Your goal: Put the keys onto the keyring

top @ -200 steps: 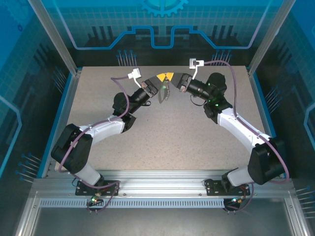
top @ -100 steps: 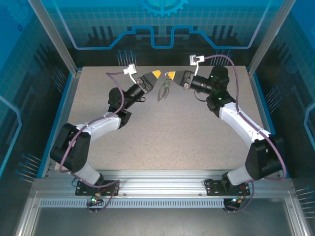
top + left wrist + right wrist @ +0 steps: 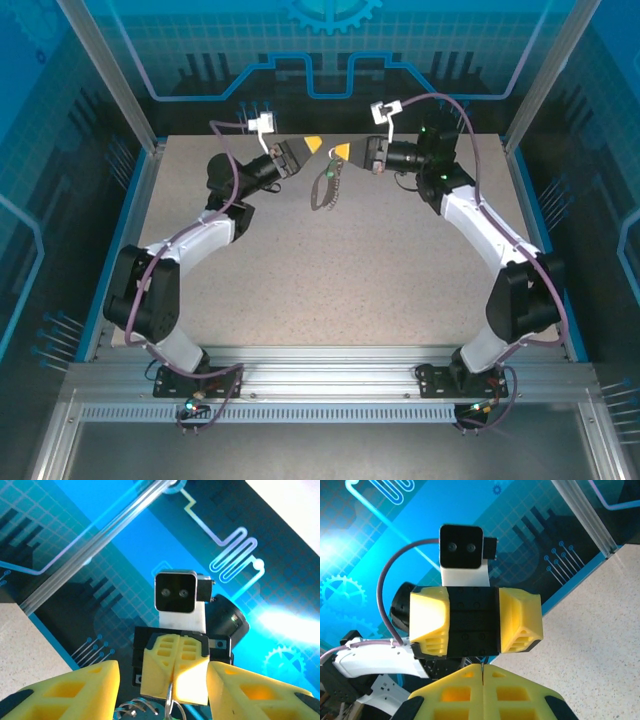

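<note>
My right gripper (image 3: 343,152) is shut on the keyring (image 3: 326,187), a dark loop with a silvery chain that hangs from its yellow tips above the far middle of the table. The left wrist view faces those closed fingers (image 3: 175,672): a thin silver ring (image 3: 170,704) is pinched in their seam, beside a coil of chain (image 3: 131,711) and a speck of green (image 3: 170,718) that may be the key. My left gripper (image 3: 311,148) is open, a short gap left of the keyring, holding nothing. Its spread fingers (image 3: 427,622) face the right wrist camera.
A speckled beige tabletop (image 3: 340,270) lies below both raised arms. Blue panels and aluminium posts (image 3: 150,140) wall in the back and sides. Purple cables (image 3: 455,115) loop off both wrists.
My left gripper has opened and drawn back to the left, off the keyring. Both wrists have stayed at about the same height. The keyring still hangs from the right gripper.
</note>
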Available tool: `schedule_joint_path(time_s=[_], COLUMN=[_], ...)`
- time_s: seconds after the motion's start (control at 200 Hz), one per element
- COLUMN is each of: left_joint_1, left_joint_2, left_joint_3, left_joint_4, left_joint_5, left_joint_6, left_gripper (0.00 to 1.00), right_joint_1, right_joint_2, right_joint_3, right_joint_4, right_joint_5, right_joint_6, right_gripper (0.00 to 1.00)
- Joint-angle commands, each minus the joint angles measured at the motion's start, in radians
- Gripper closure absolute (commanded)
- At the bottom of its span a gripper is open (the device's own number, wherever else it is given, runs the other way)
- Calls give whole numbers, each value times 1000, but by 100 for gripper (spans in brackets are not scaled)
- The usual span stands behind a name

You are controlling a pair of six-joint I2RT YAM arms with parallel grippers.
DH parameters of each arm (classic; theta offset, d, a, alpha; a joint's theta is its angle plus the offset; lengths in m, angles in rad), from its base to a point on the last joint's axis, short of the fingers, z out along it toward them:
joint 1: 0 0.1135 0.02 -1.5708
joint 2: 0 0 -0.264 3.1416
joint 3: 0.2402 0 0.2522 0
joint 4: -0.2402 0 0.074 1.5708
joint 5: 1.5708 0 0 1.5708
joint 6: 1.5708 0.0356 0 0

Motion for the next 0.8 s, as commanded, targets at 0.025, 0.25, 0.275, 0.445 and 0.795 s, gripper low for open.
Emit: schedule_joint_path(time_s=[0.025,0.25,0.275,0.445,0.795], left_joint_1=[17,21,20,20,18], left_joint_2=[12,12,15,29,60], left_joint_3=[53,51,52,61,65], left_joint_4=[-72,-138,-141,-139,-72], left_joint_5=[145,178,181,208,232], left_joint_6=[69,125,128,124,72], left_gripper=[49,49,50,53,58], right_joint_1=[-11,-12,-11,-12,-10], right_joint_2=[31,56,57,62,70], right_joint_3=[58,76,76,75,76], right_joint_4=[-69,-76,-74,-77,-76], right_joint_5=[-67,-76,-77,-81,-81], right_joint_6=[-51,-54,-54,-57,-57], right_gripper=[100,100,100,100,100])
